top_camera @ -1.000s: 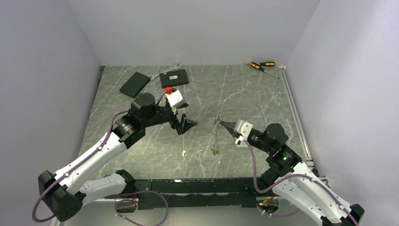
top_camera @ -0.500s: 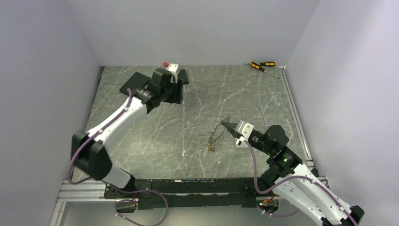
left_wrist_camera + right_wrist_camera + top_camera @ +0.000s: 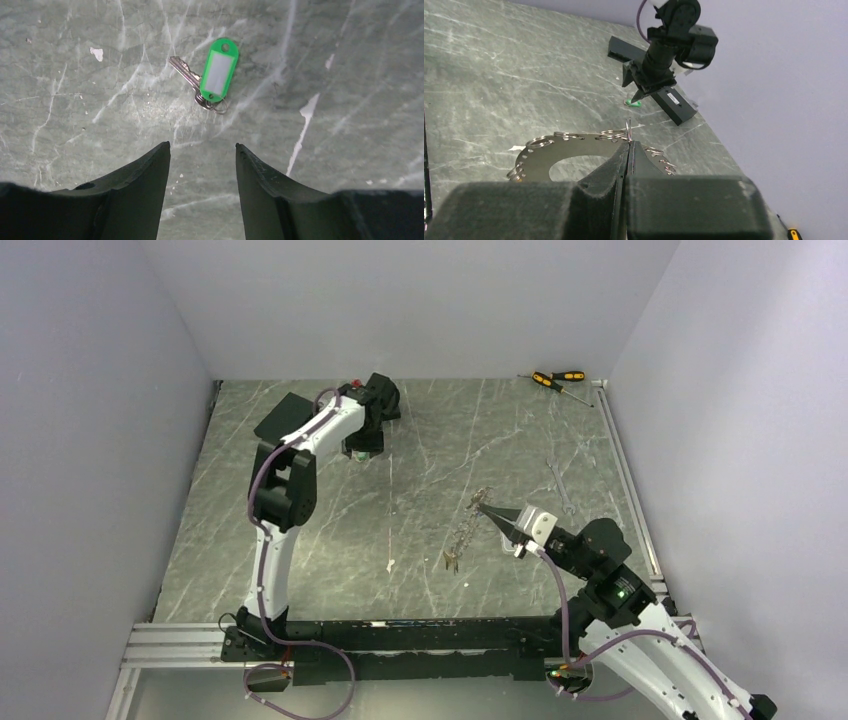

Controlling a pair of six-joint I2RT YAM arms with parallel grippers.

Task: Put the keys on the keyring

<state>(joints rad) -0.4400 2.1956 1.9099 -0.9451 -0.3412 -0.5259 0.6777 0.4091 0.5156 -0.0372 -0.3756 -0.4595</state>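
**Q:** What is the largest thing here?
**A:** A grey marbled table (image 3: 300, 530). Two robot arms reach over it from the near edge.

**Q:** Where is the keyring?
**A:** The keyring (image 3: 566, 150) is a dark flat metal ring with small wire loops along its rim. The right claw (image 3: 629, 144) is clenched on that rim, fingers pressed together. The rest of the ring slopes away in front of and below the claw. I cannot tell whether its far end touches the table.

**Q:** And the left claw?
**A:** The left claw (image 3: 202, 146) points down at the table, released, with nothing between its spread fingers. A black box (image 3: 283, 415) lies near it, off to its side.

**Q:** Any keys?
**A:** One key (image 3: 212, 77) with a green tag lies flat on the table just ahead of the left claw's fingertips, not touching them.
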